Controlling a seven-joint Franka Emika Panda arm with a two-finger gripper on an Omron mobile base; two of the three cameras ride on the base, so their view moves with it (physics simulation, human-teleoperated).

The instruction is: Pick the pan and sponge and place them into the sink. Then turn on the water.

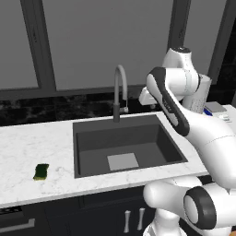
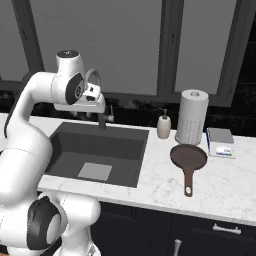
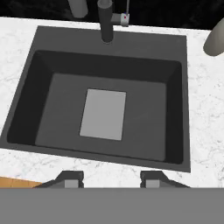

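While the gripper (image 3: 112, 178) hangs above the sink (image 3: 26, 113), fingers parted with nothing between them, both things to fetch lie out on the counter on opposite sides of that basin. Right of the sink sits the pan (image 2: 189, 156), handle pointing toward the counter's front edge; left of it lies the sponge (image 1: 41, 171). Judging by the arm's lean, the pan looks the nearer reach.

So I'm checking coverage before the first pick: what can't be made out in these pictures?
- Gripper: just the fingertips rise at the hand view's bottom edge; nothing between them.
- Faucet: in the right base view the arm covers its neck.
- Sponge: too small in the left base view to show its fine texture.
- Pan: its inside is plain dark.
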